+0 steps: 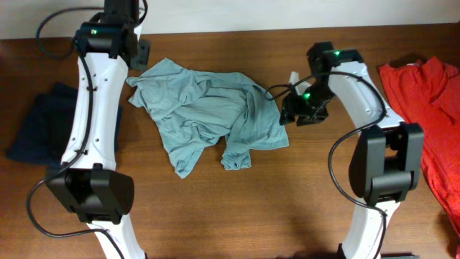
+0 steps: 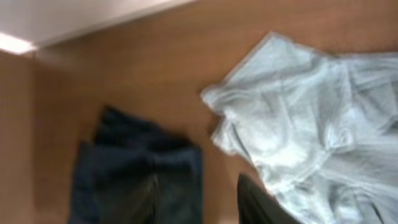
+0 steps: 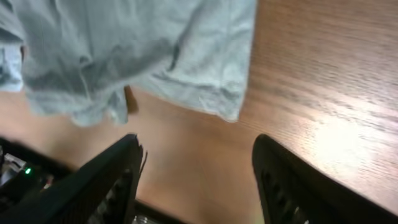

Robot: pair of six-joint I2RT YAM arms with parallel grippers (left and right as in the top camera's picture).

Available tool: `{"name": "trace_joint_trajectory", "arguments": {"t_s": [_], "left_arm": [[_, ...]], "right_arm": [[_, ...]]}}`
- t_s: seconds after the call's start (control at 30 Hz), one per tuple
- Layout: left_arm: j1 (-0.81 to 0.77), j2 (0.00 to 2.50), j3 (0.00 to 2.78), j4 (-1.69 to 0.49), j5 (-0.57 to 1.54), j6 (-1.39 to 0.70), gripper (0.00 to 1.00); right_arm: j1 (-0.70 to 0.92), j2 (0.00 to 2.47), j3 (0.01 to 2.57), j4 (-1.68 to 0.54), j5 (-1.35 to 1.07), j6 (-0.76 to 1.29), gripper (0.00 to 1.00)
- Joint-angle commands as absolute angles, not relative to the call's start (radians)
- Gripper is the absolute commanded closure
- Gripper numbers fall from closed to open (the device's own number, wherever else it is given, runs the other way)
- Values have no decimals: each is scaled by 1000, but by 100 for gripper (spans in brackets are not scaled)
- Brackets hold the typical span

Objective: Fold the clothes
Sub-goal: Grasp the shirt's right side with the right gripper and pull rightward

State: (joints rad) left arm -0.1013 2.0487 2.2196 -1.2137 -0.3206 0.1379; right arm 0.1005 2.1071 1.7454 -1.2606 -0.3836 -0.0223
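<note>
While the right gripper (image 3: 198, 146) gapes | clothes (image 1: 208, 108) just beside — unheld (left gripper (image 1: 140, 56): cannot tell)

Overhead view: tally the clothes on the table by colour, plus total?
Pale blue-green garment: 1
Dark navy pile: 1 (cannot tell how many pieces are in it)
Red garment: 1
Total: 3

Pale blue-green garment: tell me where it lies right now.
Overhead view: the pale blue-green garment lies crumpled in the middle of the table, with the dark navy clothes off to its left and the right gripper beside its right edge.
</note>
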Motion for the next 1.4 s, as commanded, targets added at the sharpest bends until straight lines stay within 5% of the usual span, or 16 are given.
{"name": "trace_joint_trajectory", "arguments": {"t_s": [0.0,0.33,0.57,0.93,1.3,1.33,1.37], "left_arm": [[-105,2055,2224,-1301,-160,105,56],[-109,2055,2224,-1403,-56,105,55],[-109,2055,2224,-1408,-56,105,55],[-109,2055,2224,-1406,-56,105,53],[-109,2055,2224,-1405,-56,105,50],[-109,2055,2224,-1407,-56,105,49],[-109,2055,2224,-1411,-56,105,49]], "right_arm": [[133,2101,1702,-1219,-384,28,41],[167,2101,1420,-937,-302,171,47],[178,2096,1357,-860,-288,176,96],[75,1925,1807,-1119,416,172,96],[-70,1964,2014,-746,332,22,96],[-85,1974,2014,-736,325,23,92],[-102,1986,2014,-736,309,23,61]]}}
